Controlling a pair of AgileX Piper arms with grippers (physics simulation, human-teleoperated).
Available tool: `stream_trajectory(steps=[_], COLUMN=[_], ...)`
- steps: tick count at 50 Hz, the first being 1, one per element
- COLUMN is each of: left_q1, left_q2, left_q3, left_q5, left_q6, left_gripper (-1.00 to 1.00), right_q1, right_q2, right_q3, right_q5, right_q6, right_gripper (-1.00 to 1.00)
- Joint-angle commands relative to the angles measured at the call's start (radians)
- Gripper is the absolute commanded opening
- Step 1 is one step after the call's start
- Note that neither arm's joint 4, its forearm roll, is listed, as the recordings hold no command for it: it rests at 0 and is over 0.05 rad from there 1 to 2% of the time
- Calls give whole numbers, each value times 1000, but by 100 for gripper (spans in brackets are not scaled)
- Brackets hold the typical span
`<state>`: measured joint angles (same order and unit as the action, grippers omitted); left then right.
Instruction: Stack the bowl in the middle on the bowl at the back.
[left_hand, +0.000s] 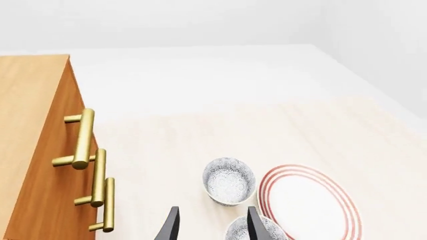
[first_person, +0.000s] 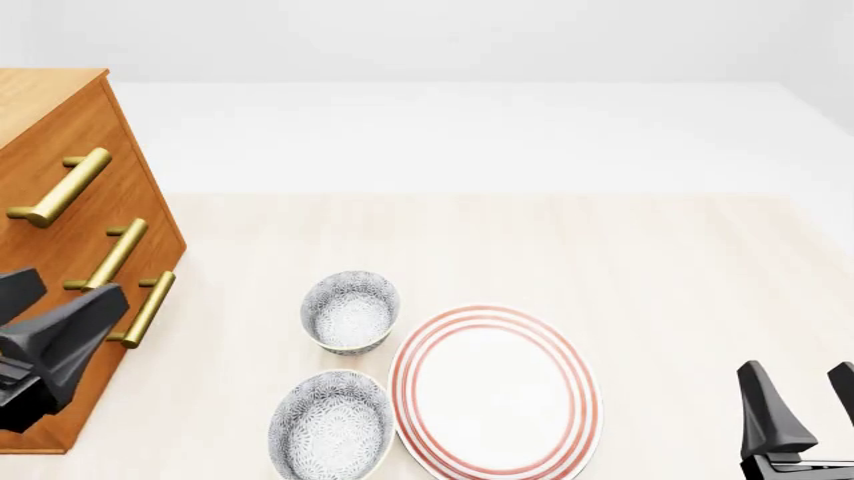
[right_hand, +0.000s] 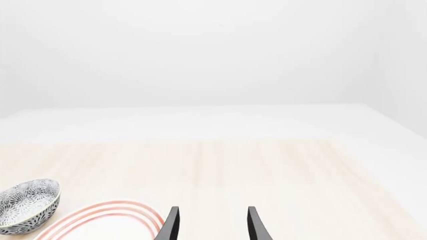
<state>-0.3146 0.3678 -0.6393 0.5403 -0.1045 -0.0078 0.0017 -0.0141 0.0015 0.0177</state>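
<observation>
Two alike grey-speckled bowls stand left of a red-ringed plate. The bowl at the back is the farther one, also seen as bowl at the back and bowl at the back. The bowl in the middle sits nearer the front edge; in the left wrist view the bowl in the middle is partly behind a finger. My left gripper hovers open at the far left, by the cabinet, and is empty. My right gripper is open and empty at the front right.
A wooden cabinet with brass drawer handles stands along the table's left side, close to my left gripper. The red-ringed plate touches or nearly touches both bowls. Light wooden tabletop stretches behind and to the right.
</observation>
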Motion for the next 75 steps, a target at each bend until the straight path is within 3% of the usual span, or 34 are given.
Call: stream_trajectory(steps=[1, 4, 18, 43, 75], left_q1=[-65, -87, -168, -151, -192], left_q2=[138, 155, 169, 313, 530], left_q3=[-105, -95, -19, 213, 358], left_q5=[122, 144, 126, -114, -395], left_q6=[-96, -185, -257, -229, -223], left_gripper=[100, 100, 100, 100, 100], right_q1=[1, 0, 3, 10, 10], right_q2=[-1, -1, -1, -1, -1], right_q3=[0, 0, 1, -5, -8], right_q5=[-2, -3, -5, -4, -3], right_q6=[-2, -1, -2, 0, 3], right_gripper=[100, 100, 100, 100, 100])
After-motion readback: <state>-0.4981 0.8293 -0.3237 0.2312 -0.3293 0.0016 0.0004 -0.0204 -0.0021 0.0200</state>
